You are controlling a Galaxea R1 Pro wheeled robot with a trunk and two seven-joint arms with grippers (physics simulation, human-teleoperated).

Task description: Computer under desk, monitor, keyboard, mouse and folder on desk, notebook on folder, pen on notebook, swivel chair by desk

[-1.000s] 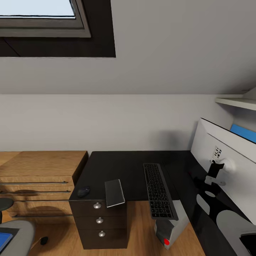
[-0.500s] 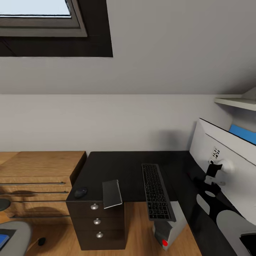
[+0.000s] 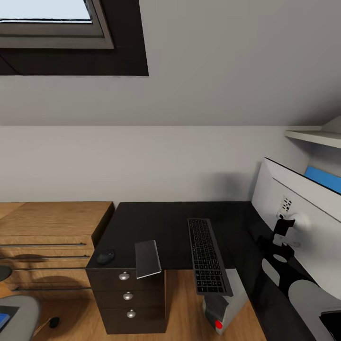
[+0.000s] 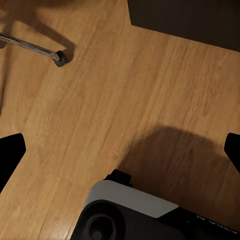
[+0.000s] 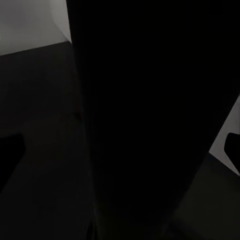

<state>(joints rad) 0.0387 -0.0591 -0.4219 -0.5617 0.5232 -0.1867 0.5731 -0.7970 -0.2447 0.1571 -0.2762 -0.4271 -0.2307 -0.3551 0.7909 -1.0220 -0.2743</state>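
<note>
You see the keyboard (image 3: 208, 255) at lower center of head view: slim, dark grey keys, silver frame, front end hanging over edge of the black desk (image 3: 175, 222). Key legends too small to read. Left gripper (image 4: 120, 150) fingers wide apart; right one I cannot tell.

Low wooden chest of drawers (left of the black top), white wall shelf (image 3: 312, 137), skylight (image 3: 52, 23) overhead

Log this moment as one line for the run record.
desk: keyboard, mouse, notebook overhanging front edge, monitor | computer under desk | left jaws open over floor | right unclear
</note>
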